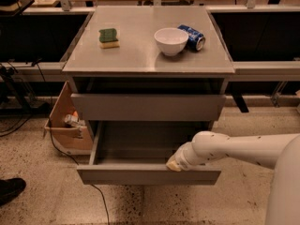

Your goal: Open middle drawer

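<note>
The middle drawer (140,174) stood pulled out at the 6 o'clock side of the cabinet (140,60), with its grey tray exposed. The gripper (174,165) sat at the front panel's inner edge, at 4 o'clock within the tray. Whether it was clenched or released could not be told.

End effector (174,164) in open middle drawer (136,175)

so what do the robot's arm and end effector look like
The arm is a smooth, cream-white tube with tiny dark specks and a rounded joint. It joins a bulky white body at the right edge, and no cables show on it. The end effector, at the front edge of the open drawer, is a stubby, paler yellowish tip.
</note>
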You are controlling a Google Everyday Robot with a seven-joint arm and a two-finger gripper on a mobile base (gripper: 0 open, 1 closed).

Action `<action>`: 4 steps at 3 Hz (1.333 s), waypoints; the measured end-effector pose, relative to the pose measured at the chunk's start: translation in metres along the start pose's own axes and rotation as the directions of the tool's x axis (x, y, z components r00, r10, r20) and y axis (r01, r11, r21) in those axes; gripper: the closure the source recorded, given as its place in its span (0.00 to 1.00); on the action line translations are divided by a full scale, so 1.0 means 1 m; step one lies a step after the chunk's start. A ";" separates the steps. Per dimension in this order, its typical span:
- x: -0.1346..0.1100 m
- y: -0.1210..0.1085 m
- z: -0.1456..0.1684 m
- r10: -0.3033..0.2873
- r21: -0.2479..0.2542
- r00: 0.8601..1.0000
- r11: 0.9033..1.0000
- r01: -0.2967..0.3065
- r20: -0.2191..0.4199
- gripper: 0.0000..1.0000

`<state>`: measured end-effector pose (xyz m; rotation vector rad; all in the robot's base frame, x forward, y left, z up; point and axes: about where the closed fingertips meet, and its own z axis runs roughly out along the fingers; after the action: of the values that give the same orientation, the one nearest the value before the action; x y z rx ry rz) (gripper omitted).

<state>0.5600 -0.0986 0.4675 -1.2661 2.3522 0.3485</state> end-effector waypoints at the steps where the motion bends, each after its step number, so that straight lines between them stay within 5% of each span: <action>1: 0.008 0.008 -0.005 0.012 -0.007 1.000 1.000 -0.012 -0.022 1.00; 2: -0.003 0.006 -0.013 -0.016 0.008 1.000 1.000 0.016 0.003 1.00; 4: -0.066 -0.010 -0.028 -0.161 0.062 0.983 0.986 0.156 0.089 1.00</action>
<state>0.5929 -0.0681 0.5238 -1.3700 2.1521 0.2845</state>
